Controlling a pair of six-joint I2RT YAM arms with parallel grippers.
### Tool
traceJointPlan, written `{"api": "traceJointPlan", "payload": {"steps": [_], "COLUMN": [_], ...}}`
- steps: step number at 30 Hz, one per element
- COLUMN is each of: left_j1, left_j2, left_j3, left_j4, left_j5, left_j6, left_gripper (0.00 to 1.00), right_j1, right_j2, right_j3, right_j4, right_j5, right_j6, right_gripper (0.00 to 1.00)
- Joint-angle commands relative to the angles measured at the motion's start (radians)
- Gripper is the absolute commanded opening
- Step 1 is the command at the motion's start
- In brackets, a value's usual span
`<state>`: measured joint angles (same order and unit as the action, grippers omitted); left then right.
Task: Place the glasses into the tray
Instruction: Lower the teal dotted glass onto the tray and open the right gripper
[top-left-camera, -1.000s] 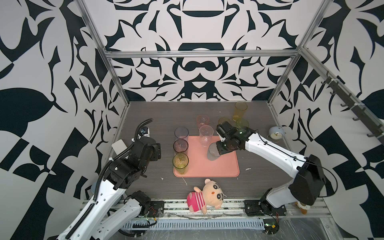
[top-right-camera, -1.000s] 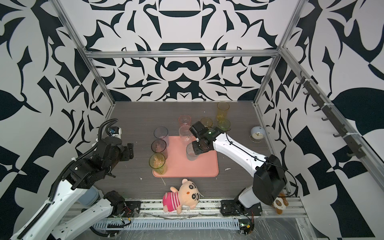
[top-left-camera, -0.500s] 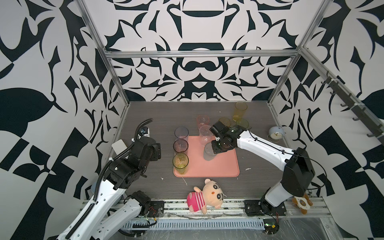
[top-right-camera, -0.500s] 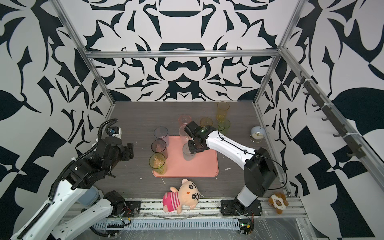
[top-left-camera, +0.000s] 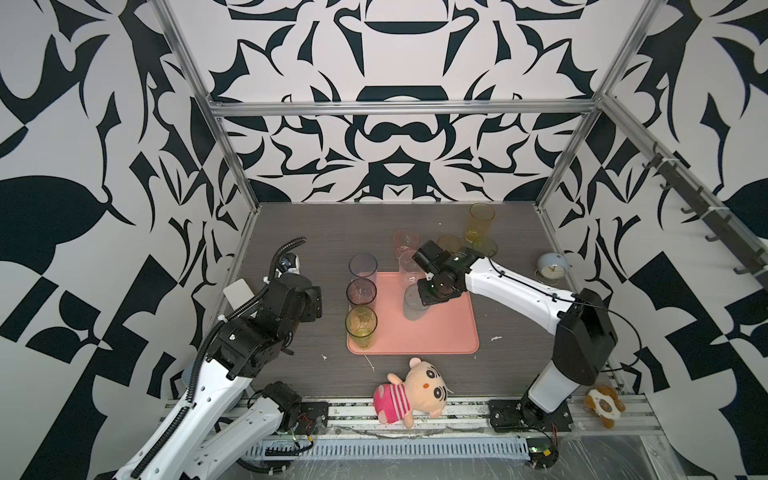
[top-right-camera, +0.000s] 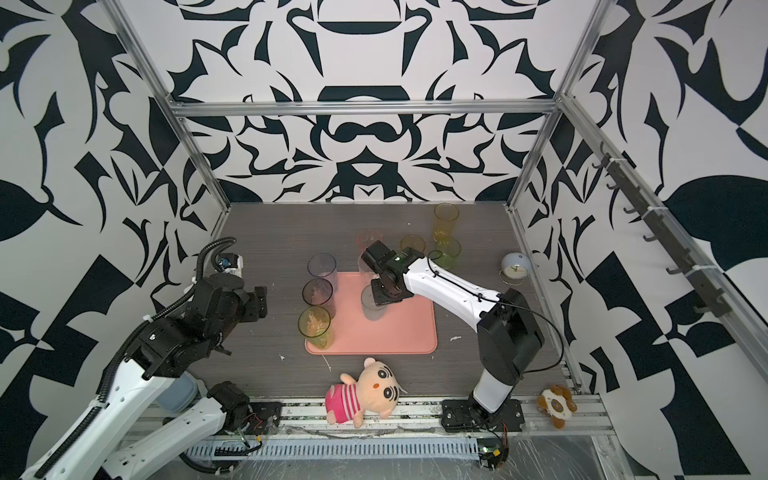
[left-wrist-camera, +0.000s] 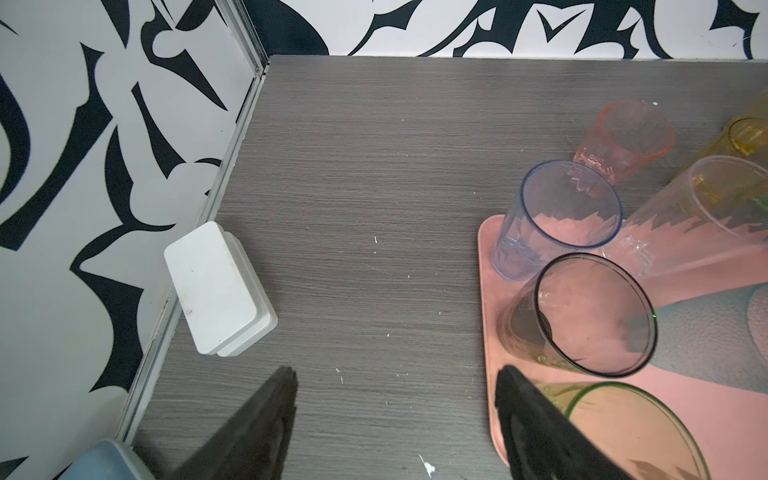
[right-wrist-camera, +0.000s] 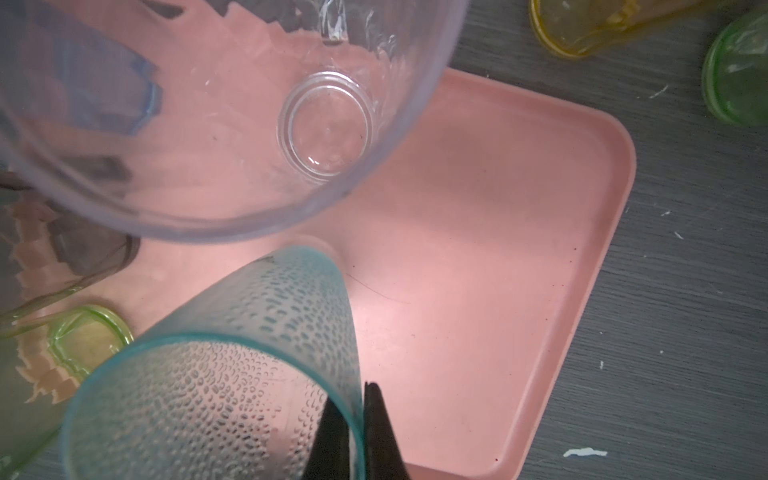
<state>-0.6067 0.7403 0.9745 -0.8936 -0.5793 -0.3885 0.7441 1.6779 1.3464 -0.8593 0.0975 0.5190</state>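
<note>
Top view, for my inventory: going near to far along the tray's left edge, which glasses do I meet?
yellow-green glass → smoky glass → blue-grey glass

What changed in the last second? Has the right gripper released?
No. The right gripper, still shut on the rim of the teal glass, carried it leftward in both top views over the tray, nearer the clear glass. The left gripper, open, and the other glasses stayed put.

Both top views: bright, even, diffuse light from above; soft faint shadow under plush toy. Wall pattern stretches toward corners. Left wrist view: table sharp, left gripper fingers blurred. Right wrist view: teal tumbler soft-focus, clear tumbler rim smeared, tray crisp.
</note>
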Motion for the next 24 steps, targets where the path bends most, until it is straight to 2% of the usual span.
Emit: {"api": "traceJointPlan", "payload": {"steps": [1,10,18,24], "left_j1": [0.004,0.004,0.004,0.004], "left_j2": [-0.010,-0.015,-0.016,-0.019], "left_j3": [-0.010,-0.010,-0.011,-0.010], "left_j4": [0.002,0.002,0.002,0.002], "left_j5": [0.002,0.002,-0.001,-0.003], "left_j6": [-0.009,-0.009,-0.008,-0.010], "left_gripper": [0.79,0.79,0.79,0.79], "right_j1": [0.006,0.006,0.006,0.005], "right_j2": [-0.005,0.017,0.042,0.052], "right_j3": [0.045,0.059,0.075,0.093], "right_j4": [-0.019,-0.014,-0.001,-0.014], "right_j5": [0.023,0.018,0.005,-0.004], "right_j6": [0.009,0.009,0.008,0.002], "right_gripper": [0.02,0.04,0.11,0.20]}}
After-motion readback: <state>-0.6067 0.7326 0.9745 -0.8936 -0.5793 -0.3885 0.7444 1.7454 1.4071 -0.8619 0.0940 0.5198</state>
